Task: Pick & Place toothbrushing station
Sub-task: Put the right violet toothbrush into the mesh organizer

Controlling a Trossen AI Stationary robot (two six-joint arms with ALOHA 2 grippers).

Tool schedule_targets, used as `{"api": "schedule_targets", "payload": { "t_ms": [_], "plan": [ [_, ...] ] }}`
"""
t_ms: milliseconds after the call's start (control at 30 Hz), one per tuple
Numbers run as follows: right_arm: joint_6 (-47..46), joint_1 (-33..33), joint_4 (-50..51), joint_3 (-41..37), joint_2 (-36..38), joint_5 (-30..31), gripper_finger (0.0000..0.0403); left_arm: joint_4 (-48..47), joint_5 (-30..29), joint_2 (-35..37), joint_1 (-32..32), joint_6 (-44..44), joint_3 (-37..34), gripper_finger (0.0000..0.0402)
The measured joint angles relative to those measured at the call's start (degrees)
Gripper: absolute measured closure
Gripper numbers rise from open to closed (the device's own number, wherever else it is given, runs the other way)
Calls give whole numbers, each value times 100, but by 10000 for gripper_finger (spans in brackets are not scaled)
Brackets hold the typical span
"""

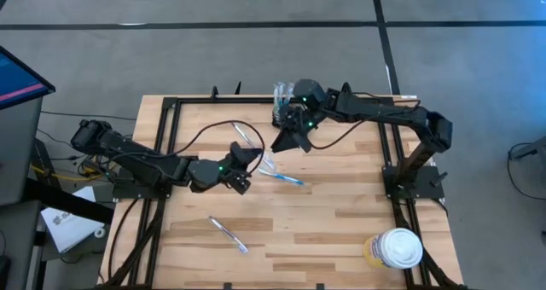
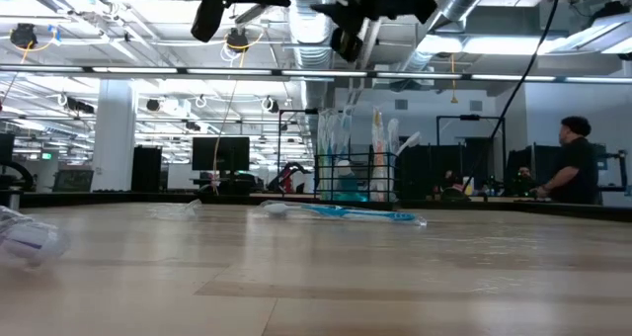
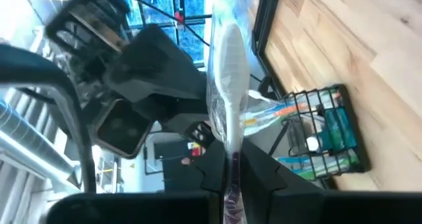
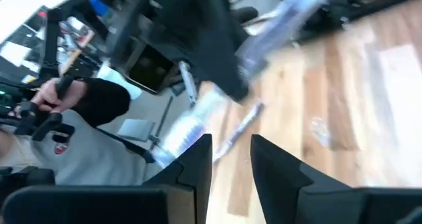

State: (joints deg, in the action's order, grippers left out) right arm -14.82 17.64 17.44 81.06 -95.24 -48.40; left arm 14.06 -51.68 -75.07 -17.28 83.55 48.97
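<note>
- The table (image 1: 341,205) is a pale butcher-block top with a black frame along its far edge and down both sides; it stands on grey carpet tiles crossed by dark seams.
- The small black wire holder (image 1: 282,113) sits near the far edge of the table, about mid-width. In the low view it (image 2: 354,176) stands upright with wrapped brushes and tubes poking out of it.
- The left gripper (image 1: 245,158) hangs over the middle of the table. In the left wrist view its fingers (image 3: 260,174) are pinched on a toothbrush in clear wrap (image 3: 227,112), which stands up between them.
- The right gripper (image 1: 290,136) is just on the near side of the holder, raised off the wood. In the right wrist view its two fingers (image 4: 198,159) stand apart with a clear gap and nothing between them.
- A loose wrapped toothbrush with a blue handle (image 1: 281,178) lies on the wood near the centre; in the low view it (image 2: 341,212) lies flat in front of the holder.
- Another wrapped toothbrush (image 1: 229,235) lies towards the near edge, left of centre.
- A round tub with a white lid (image 1: 396,248) stands at the near right corner.
- To the left of the table we see a screen (image 1: 21,75) and some papers (image 1: 70,222) on the floor.
- Room beyond: open office hall with exposed ducts, strip lights and rows of monitors. A person in dark clothes (image 2: 575,168) sits at the far right.
- The right wrist view shows another person's sleeve and hand (image 4: 49,99) on a control handle beyond the table.
</note>
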Motion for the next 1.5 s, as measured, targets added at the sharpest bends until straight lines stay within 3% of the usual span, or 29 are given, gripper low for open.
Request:
{"api": "schedule_targets", "payload": {
  "t_ms": [333,667,933,1233,1367,1500],
  "plan": [
    [847,237,886,0,0,4,307,3,76,0,263,-1280,0,387],
    [1722,237,1531,0,0,48,308,0,1306,13,1064,-2687,-2,387],
    [2184,245,1464,-352,470,108,321,9,2682,92,1982,-3845,-3,387],
    [1761,150,310,-1773,1630,642,350,547,5504,17,3325,-5468,-4,387],
    [1627,13,58,-2207,1877,990,354,1191,6183,-202,3747,-6185,-4,387],
    [1625,-100,-34,-2463,1965,1216,354,1900,6412,-614,3972,-6712,-2,387]
  ]
}}
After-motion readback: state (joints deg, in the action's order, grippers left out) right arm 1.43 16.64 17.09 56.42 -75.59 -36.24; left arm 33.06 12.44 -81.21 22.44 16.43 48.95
